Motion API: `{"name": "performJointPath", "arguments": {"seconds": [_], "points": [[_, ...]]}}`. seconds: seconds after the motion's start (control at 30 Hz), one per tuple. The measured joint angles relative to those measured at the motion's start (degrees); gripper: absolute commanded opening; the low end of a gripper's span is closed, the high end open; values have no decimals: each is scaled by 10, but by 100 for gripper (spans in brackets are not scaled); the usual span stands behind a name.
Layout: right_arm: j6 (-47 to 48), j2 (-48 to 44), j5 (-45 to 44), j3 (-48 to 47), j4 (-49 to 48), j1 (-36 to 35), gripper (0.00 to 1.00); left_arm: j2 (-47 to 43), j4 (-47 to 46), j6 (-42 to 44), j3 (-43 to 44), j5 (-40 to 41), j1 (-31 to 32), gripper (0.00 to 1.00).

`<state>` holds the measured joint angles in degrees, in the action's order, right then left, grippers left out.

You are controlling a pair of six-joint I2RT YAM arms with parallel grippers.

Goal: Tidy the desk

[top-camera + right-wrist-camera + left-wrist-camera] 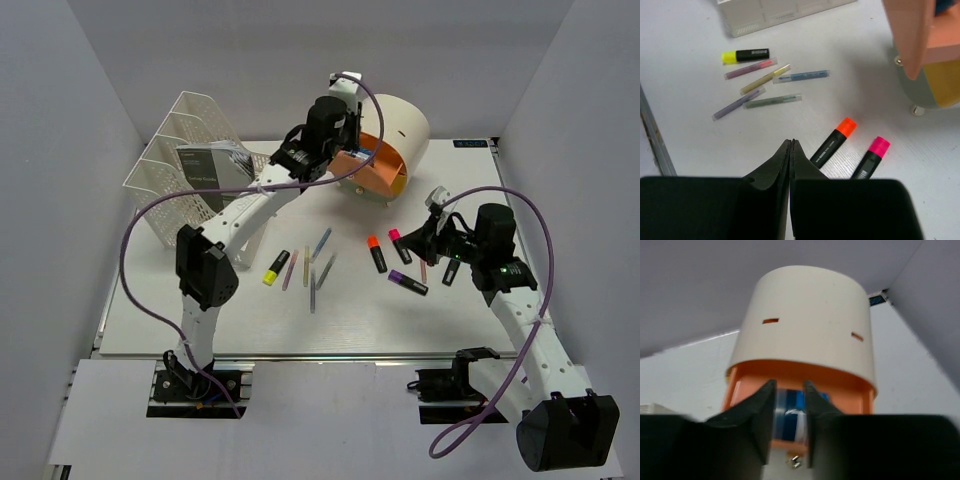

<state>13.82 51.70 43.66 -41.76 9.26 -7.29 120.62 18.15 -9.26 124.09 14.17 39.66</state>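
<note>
The left gripper (350,148) hangs over the pulled-out orange drawer (378,170) of a cream cylindrical unit (400,125) at the back of the white desk (200,325). A mesh file rack (175,160) stands to its left. The right gripper (428,240) hovers near the orange highlighter (377,253), pink highlighter (400,245) and purple highlighter (407,282). A yellow highlighter (276,268) and thin pens (312,272) lie mid-desk.

Matt desk (400,320), smooth plastic drawer unit (395,130)

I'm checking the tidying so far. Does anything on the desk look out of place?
Yes: highlighters and thin pens lie loose at mixed angles across the middle of the desk, not stored. The drawer unit has its orange drawer standing open, and the left gripper is at it, partly open in front of a blue item.
</note>
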Motion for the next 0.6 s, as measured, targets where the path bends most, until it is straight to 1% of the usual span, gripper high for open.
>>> {"name": "performJointPath", "arguments": {"seconds": [0.07, 0.1, 0.17, 0.27, 0.33, 0.4, 0.43, 0.53, 0.6], "points": [[43, -1, 24, 4, 12, 0, 4, -53, -10, -11, -64, 2, -2, 14], [66, -1, 34, 5, 19, 0, 4, -95, -19, -14, -118, 2, -3, 4], [119, -1, 55, 4, 30, -3, 2, -182, -32, -24, -220, -1, -6, 0], [183, 17, 66, -7, 52, -14, 0, -322, -54, -35, -369, -8, -9, 2], [210, 49, 57, -31, 66, -28, 0, -403, -66, -40, -444, -16, -8, 16], [223, 85, 34, -69, 76, -48, 0, -459, -71, -44, -499, -22, -8, 32], [226, 103, 16, -93, 80, -63, 0, -483, -77, -47, -527, -27, -8, 47], [225, 153, -47, -160, 73, -107, 0, -524, -70, -48, -595, -38, -8, 62], [222, 182, -91, -197, 70, -138, 0, -535, -63, -44, -631, -43, -8, 67]]}}
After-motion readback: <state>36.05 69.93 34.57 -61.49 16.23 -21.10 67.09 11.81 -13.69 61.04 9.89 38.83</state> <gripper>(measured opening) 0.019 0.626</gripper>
